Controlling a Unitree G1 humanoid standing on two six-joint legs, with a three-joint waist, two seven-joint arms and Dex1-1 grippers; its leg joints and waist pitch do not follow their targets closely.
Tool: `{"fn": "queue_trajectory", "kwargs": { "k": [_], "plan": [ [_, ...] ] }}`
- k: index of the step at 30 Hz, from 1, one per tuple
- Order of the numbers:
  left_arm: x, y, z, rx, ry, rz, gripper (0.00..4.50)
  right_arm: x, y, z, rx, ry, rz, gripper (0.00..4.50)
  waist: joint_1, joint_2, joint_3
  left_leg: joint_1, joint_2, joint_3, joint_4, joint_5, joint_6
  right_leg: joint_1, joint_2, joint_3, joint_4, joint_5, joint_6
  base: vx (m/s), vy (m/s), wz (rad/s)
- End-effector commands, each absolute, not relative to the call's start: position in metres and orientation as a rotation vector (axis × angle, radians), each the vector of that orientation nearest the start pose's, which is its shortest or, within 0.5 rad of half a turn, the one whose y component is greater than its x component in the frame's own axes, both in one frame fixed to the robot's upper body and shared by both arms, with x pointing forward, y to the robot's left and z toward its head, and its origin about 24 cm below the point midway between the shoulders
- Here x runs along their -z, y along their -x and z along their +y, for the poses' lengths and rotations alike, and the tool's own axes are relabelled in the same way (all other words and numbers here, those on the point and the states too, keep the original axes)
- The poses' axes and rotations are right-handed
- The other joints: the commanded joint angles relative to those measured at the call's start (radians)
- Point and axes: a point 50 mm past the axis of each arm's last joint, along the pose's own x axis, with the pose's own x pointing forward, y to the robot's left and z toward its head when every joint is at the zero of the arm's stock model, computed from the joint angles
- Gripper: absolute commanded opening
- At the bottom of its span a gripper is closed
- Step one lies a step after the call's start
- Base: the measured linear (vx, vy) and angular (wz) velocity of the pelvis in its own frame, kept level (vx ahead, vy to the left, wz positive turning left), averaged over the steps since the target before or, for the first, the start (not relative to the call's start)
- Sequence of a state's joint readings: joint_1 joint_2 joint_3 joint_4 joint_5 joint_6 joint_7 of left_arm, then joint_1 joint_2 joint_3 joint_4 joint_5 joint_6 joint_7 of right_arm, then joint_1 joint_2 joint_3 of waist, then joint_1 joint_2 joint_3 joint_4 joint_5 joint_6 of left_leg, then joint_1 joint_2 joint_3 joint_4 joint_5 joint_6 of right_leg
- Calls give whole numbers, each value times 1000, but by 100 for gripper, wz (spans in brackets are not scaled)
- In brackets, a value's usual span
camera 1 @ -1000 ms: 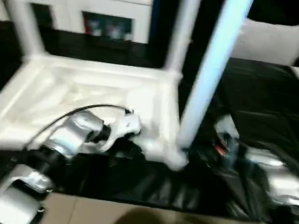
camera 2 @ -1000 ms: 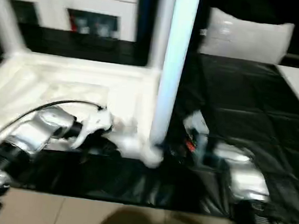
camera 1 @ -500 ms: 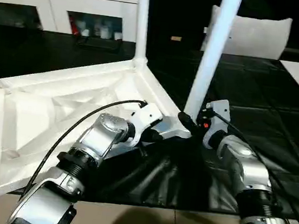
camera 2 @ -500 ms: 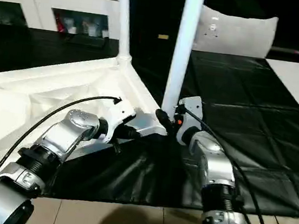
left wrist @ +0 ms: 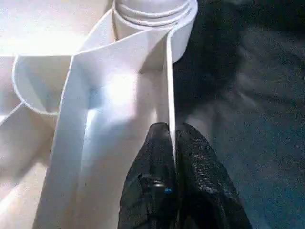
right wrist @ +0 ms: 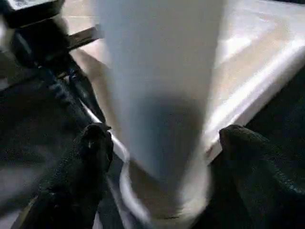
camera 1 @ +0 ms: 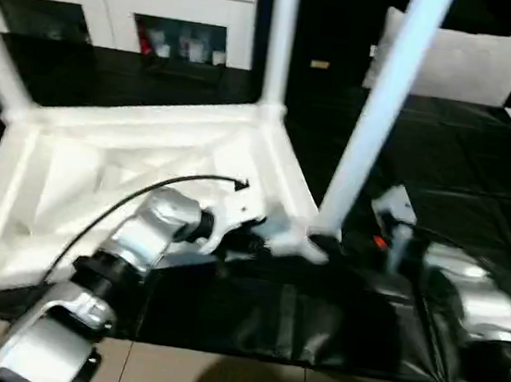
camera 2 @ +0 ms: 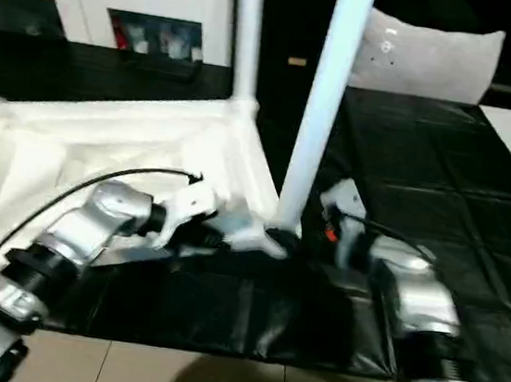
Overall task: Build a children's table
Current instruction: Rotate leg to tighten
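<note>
- Since the earlier frame, the right gripper (right wrist: pixel 157 162) has spread its fingers (right wrist: pixel 90 143) apart; they now stand clear either side of the near leg (camera 1: pixel 376 122).
- Left gripper (left wrist: pixel 172 143) is clamped on the rim of the upturned tabletop (camera 1: pixel 129 157), which lies on the black mat (camera 1: pixel 441 195).
- Freed, that leg could tip if not fully seated in its corner socket (camera 1: pixel 309 244).
- A thin-rim pinch may slip and let the top swing.

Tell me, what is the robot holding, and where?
The left pincer pinches the thin side wall of the tabletop near a corner. The right pincer is open around a leg.
</note>
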State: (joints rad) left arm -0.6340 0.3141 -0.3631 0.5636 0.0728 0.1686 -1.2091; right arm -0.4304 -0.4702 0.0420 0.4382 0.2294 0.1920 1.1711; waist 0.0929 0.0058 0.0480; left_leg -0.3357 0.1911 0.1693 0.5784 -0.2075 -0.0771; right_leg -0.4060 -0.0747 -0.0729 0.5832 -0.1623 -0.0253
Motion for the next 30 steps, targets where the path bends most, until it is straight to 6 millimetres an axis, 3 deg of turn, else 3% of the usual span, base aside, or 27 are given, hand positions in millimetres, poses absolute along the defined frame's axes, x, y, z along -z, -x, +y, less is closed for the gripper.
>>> {"fn": "queue_trajectory", "kwargs": {
  "k": [1, 4, 5, 14, 21, 27, 30],
  "plan": [
    [-48, -307, 103, 1551, -516, 538, 0, -76, -300, -196, -1203, 101, 280, 355, 2, -3, -61, -8, 35, 1, -58, -150, 102, 62, -64, 40, -64, -240, -228, 0, 0, 0],
    [-49, -304, 108, 1628, -532, 563, 0, -79, -296, -196, -1306, 86, 296, 349, 7, -3, -60, -8, 38, 0, -60, -157, 96, 62, -66, 41, -64, -260, -224, 0, 0, 0],
    [-50, -303, 109, 1654, -532, 572, 0, -78, -294, -196, -1341, 90, 311, 321, 8, -4, -61, -7, 38, 0, -60, -156, 92, 62, -66, 41, -64, -260, -224, 0, 0, 0],
    [-51, -299, 114, 1748, -557, 593, 0, -74, -284, -190, -1514, 90, 391, 255, 20, -5, -63, -8, 37, 0, -58, -129, 86, 63, -66, 42, -59, -235, -231, 0, 0, 0],
    [-51, -300, 114, 1756, -550, 590, 0, -71, -281, -188, -1560, 61, 402, 206, 22, -6, -64, -8, 37, -1, -58, -124, 80, 63, -66, 41, -58, -242, -224, 0, 0, 0],
    [-54, -301, 111, 1725, -468, 564, 0, -70, -280, -186, -1553, -16, 388, 196, 22, -7, -65, -7, 37, 1, -56, -115, 80, 64, -65, 41, -57, -231, -230, 0, 0, 0],
    [-56, -307, 108, 1625, -399, 543, 0, -66, -282, -183, -1471, -60, 380, 196, 22, -6, -63, -8, 36, 0, -57, -120, 79, 63, -66, 40, -59, -242, -229, 0, 0, 0]
  ]
}}
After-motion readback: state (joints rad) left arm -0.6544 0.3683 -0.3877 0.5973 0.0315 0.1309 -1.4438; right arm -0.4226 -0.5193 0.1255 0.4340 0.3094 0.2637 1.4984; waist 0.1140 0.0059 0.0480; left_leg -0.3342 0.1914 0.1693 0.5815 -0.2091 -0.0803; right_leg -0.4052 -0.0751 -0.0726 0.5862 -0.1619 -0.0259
